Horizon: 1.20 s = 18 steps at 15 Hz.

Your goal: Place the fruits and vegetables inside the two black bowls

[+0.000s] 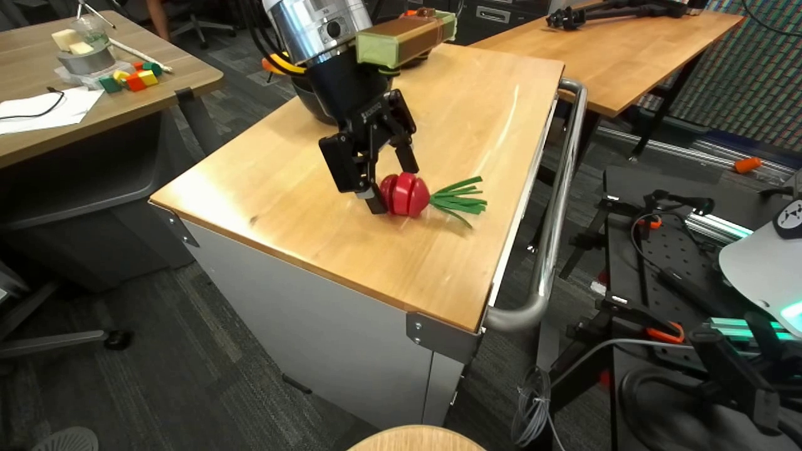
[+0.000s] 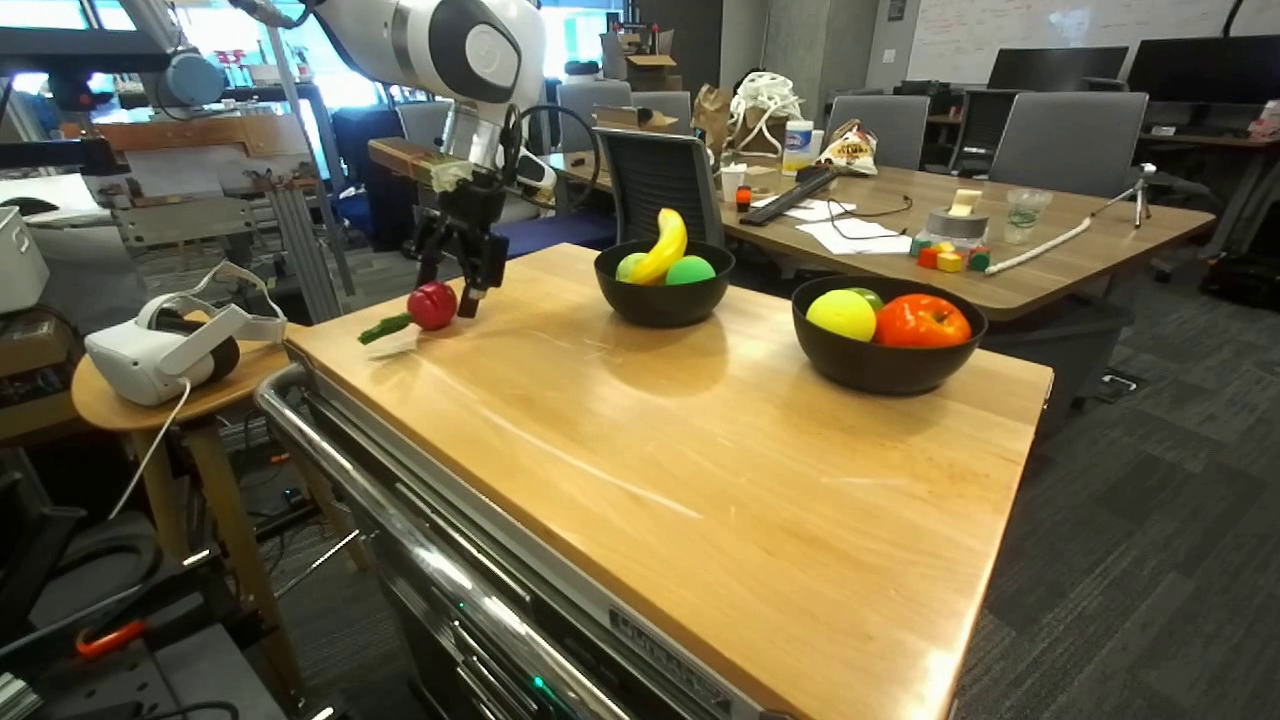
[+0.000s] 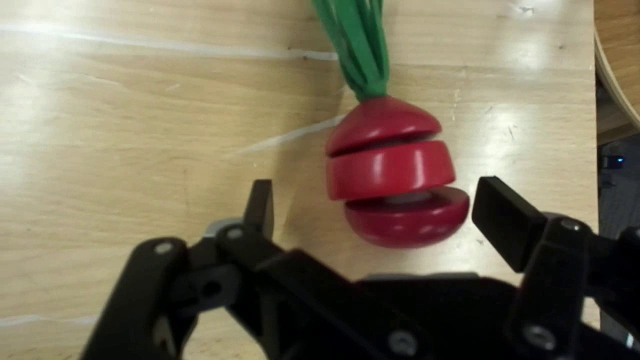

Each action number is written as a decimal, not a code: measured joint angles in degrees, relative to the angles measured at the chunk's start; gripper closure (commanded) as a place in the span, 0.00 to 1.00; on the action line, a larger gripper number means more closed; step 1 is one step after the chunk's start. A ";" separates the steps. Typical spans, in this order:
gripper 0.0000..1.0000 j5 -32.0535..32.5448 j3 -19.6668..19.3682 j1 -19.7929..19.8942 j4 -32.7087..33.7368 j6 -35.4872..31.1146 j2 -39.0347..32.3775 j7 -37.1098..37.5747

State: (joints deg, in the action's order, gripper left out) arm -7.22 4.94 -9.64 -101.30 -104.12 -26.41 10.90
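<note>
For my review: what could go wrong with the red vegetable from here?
The red vegetable shows gaps between its slices, so gripping just one might pull it apart. In the wrist view it lies nearer one finger of the open end effector, so closing may shove it sideways. The bowl with the banana looks crowded, so the vegetable might roll out if put there.

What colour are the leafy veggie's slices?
The slices are red outside, clearest in the wrist view.

Office-like lab, robot arm (image 2: 425,45), VR headset (image 2: 145,355), whiteboard (image 2: 1060,22), 2 dark monitors (image 2: 1200,72), grey chairs (image 2: 1075,140)
</note>
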 measured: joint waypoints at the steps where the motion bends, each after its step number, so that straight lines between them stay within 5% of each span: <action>1: 0.00 0.00 0.00 0.18 -0.20 0.32 0.00 -0.83; 3: 0.25 0.00 0.00 0.57 -0.79 0.42 -0.10 -3.07; 8: 0.65 0.12 0.00 2.21 -1.36 0.64 -0.82 -10.18; 11: 0.71 0.54 -0.03 3.00 -1.39 0.87 -0.44 -12.56; 15: 1.00 8.61 -1.08 3.00 -2.84 0.74 3.34 -12.11; 18: 0.98 18.50 -2.42 2.96 -4.77 3.16 9.59 -11.21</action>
State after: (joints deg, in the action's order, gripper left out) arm 11.28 2.52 -6.68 -106.07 -100.96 -16.82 -0.31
